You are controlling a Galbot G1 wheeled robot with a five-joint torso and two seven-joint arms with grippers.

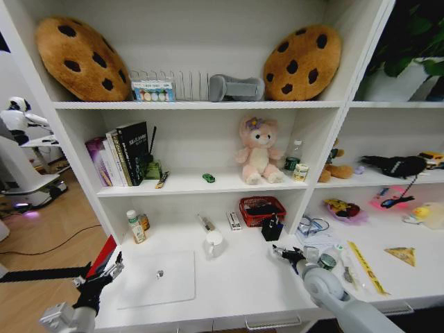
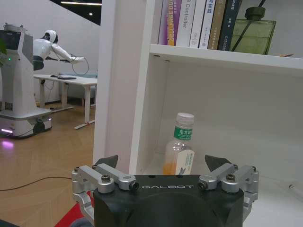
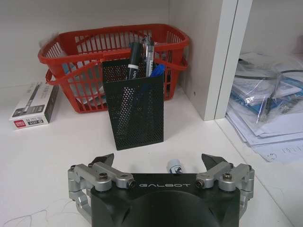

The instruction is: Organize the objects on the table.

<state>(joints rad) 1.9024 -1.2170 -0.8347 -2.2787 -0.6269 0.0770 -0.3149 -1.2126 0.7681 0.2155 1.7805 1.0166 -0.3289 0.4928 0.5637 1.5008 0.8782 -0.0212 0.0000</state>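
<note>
The closed silver laptop (image 1: 156, 277) lies flat on the white table (image 1: 236, 281). My left gripper (image 1: 104, 272) hovers open at the table's left end, facing a green-labelled bottle (image 2: 181, 147); its fingertips (image 2: 107, 162) hold nothing. My right gripper (image 1: 286, 254) stands open just in front of a black mesh pen holder (image 3: 136, 109) with black and blue pens (image 3: 134, 60) in it. A small white-and-blue capped item (image 3: 174, 166) lies on the table between the open right fingers (image 3: 211, 161). A yellow ruler (image 1: 366, 267) and a yellow triangle (image 1: 402, 255) lie at the right.
A red basket (image 3: 113, 49) stands behind the pen holder, a small box (image 3: 34, 105) beside it. A shelf upright (image 3: 222, 56) separates them from bagged papers (image 3: 267, 109). A white mug (image 1: 214, 243) sits mid-table. A green toy car (image 1: 208, 177) and a plush bear (image 1: 258, 150) are on the shelf above.
</note>
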